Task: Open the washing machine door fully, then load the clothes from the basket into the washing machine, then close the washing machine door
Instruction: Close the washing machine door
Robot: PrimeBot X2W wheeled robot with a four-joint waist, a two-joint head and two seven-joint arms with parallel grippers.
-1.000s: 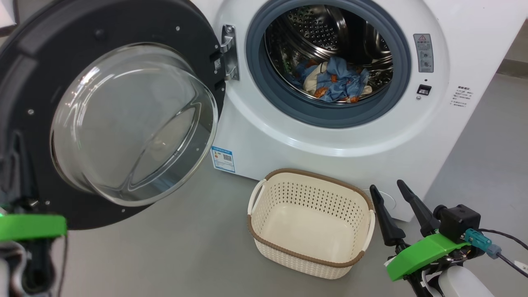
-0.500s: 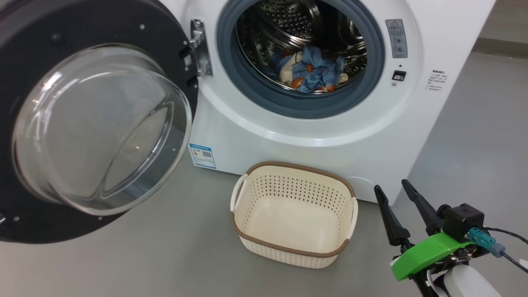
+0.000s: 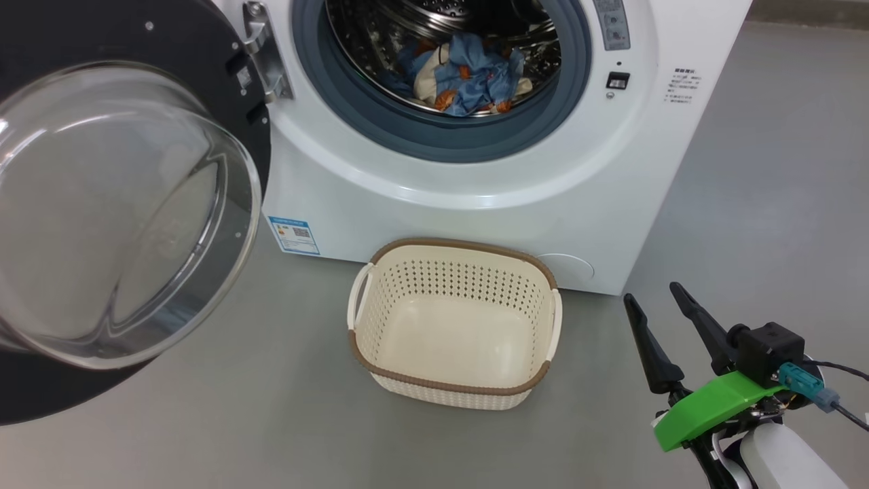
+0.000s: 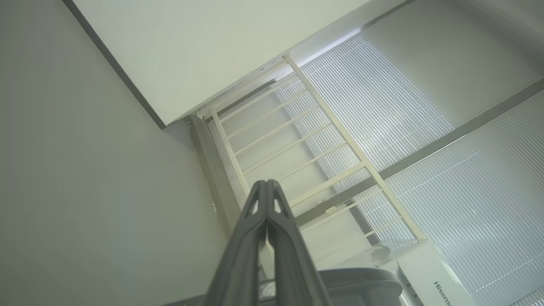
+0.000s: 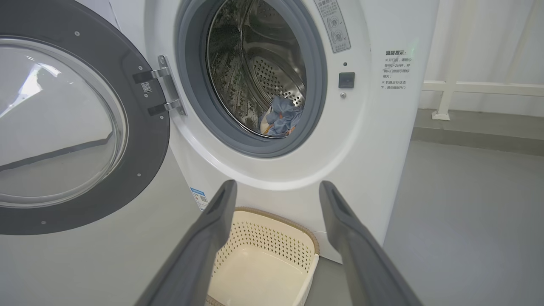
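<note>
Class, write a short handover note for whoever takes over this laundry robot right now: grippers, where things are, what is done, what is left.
Grippers: left gripper shut, holding nothing, aimed away from the machine; right gripper open, empty, hovering right of the basket.
Things: clothes lie in the drum of the washing machine; basket empty on the floor before it; washing machine door swung wide open on the left.
Done: door opened, clothes loaded.
Left: close the door.
</note>
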